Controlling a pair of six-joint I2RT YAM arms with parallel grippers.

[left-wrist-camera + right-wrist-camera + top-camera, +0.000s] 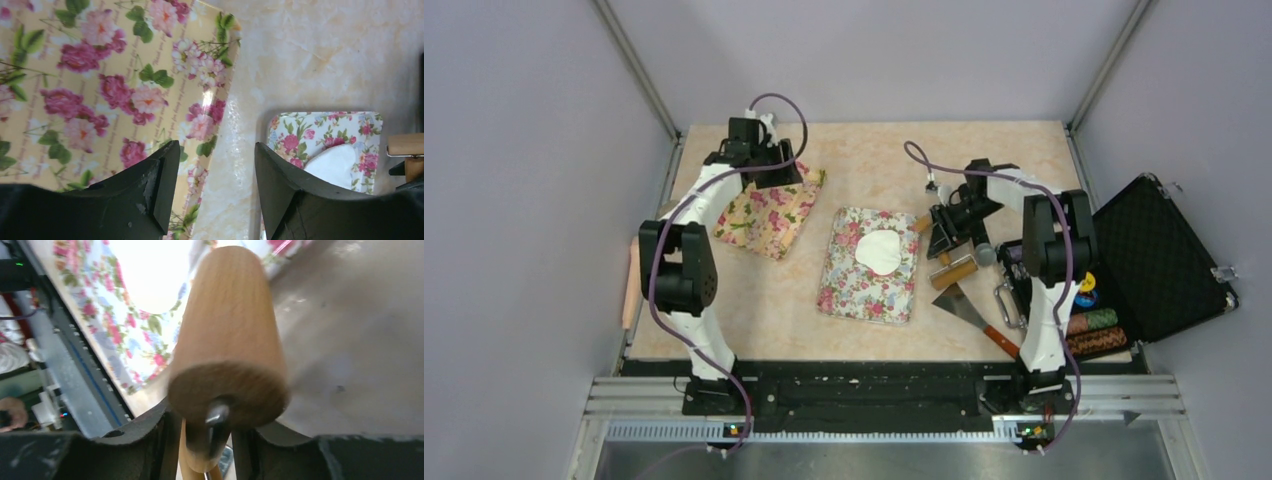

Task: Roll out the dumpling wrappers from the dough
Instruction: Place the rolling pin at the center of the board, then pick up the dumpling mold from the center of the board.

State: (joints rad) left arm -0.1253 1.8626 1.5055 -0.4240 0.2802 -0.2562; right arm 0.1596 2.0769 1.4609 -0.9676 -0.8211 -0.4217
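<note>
One dough (pixel 882 250) sheet lies on the pink tray (pixel 849 285), slightly beyond that tray's centre.

Step in hand, as judged: bring the roller (pixel 227 340) over the dough and roll it thinner. To do it well:
- Lower the barrel flat, so that both ends bear evenly.
- Start at the dough's centre and roll outward with light, short strokes.
- Stop short of the tray rim, or the barrel will ride up on it.
- Watch for the tray sliding on the bench (pixel 984 150); nothing pins it.

Dough condition: white, flat and thin, roughly round, with a curved bite missing from its left edge. Surface detail is washed out. No separate round wrapper can be made out; whether one lies hidden under the left arm cannot be told.

Right gripper (pixel 200 420), just right of the pink tray's far corner: jaws narrow, clamped on the roller's wooden handle, barrel pointing towards the dough.

Left gripper (pixel 217 170), left of the pink tray, over the yellow tray (pixel 100 75): jaws apart, nothing between them.
</note>
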